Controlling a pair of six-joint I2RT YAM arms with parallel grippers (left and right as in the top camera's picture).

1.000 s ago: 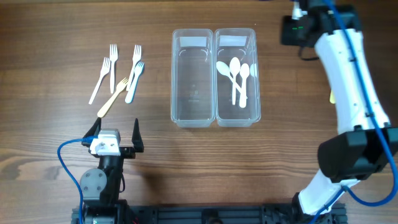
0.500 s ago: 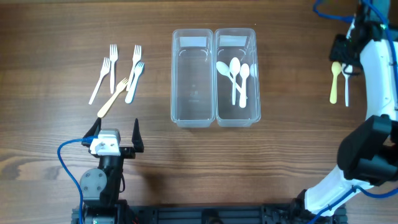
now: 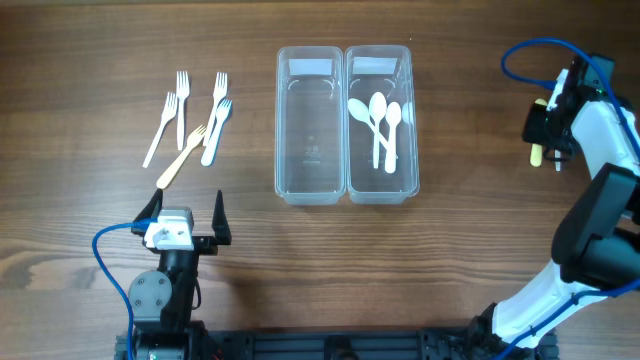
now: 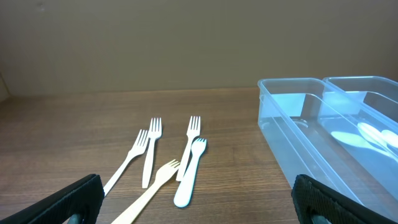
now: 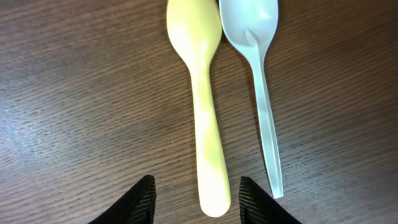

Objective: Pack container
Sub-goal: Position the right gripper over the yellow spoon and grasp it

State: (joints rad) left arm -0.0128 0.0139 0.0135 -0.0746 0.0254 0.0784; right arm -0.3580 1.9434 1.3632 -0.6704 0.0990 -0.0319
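Note:
Two clear containers stand side by side at the table's middle: the left one (image 3: 311, 125) is empty, the right one (image 3: 379, 125) holds three white spoons (image 3: 380, 120). Several forks (image 3: 190, 125), white and one yellow, lie at the left and show in the left wrist view (image 4: 168, 162). My left gripper (image 3: 187, 215) is open and empty below the forks. My right gripper (image 3: 545, 125) is open over a yellow spoon (image 5: 205, 106) and a white spoon (image 5: 261, 93) lying side by side at the far right; its fingertips (image 5: 196, 199) straddle the yellow spoon's handle end.
The containers show at the right of the left wrist view (image 4: 311, 137). A blue cable (image 3: 530, 55) loops above the right arm. The left arm's base (image 3: 160, 295) sits at the table's front edge.
My right arm has swung from the right of the containers to the far right and come down over the two spoons, now covering them in the overhead view. The left arm has not moved.

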